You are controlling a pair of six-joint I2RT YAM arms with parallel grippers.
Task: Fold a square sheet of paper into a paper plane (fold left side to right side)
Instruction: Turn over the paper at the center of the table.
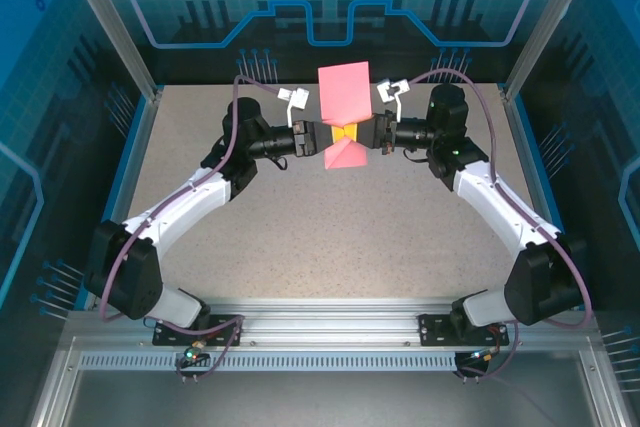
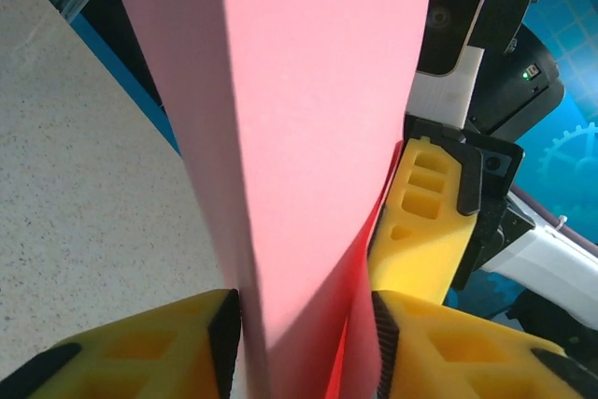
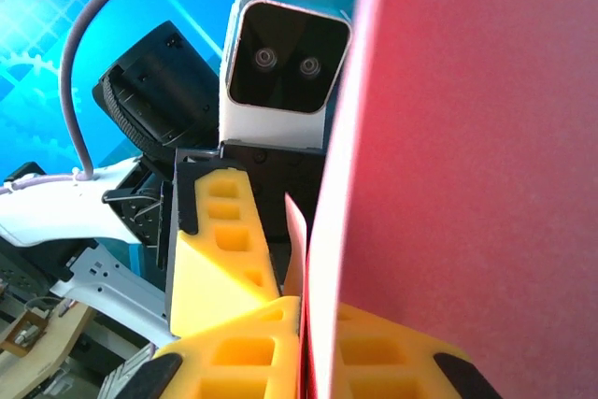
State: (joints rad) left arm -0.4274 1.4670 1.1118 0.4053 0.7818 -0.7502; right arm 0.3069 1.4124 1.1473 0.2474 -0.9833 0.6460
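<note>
The square sheet of paper (image 1: 343,97), pink-red and partly folded, hangs in the air above the back of the table between both grippers. My right gripper (image 1: 368,134) is shut on its right edge; in the right wrist view the paper (image 3: 467,165) is pinched flat between the yellow fingers of that gripper (image 3: 318,324). My left gripper (image 1: 322,137) faces it from the left. In the left wrist view the paper's (image 2: 308,119) loose layers nearly fill the narrowed gap of the left gripper (image 2: 304,334), and the left black pad does not yet touch the outer layers.
The speckled table (image 1: 340,217) lies below the paper. Blue enclosure walls (image 1: 330,7) and aluminium posts (image 1: 110,17) ring it. The two grippers' yellow fingers (image 1: 346,134) nearly meet. The left wrist camera (image 3: 285,58) sits close before the right gripper.
</note>
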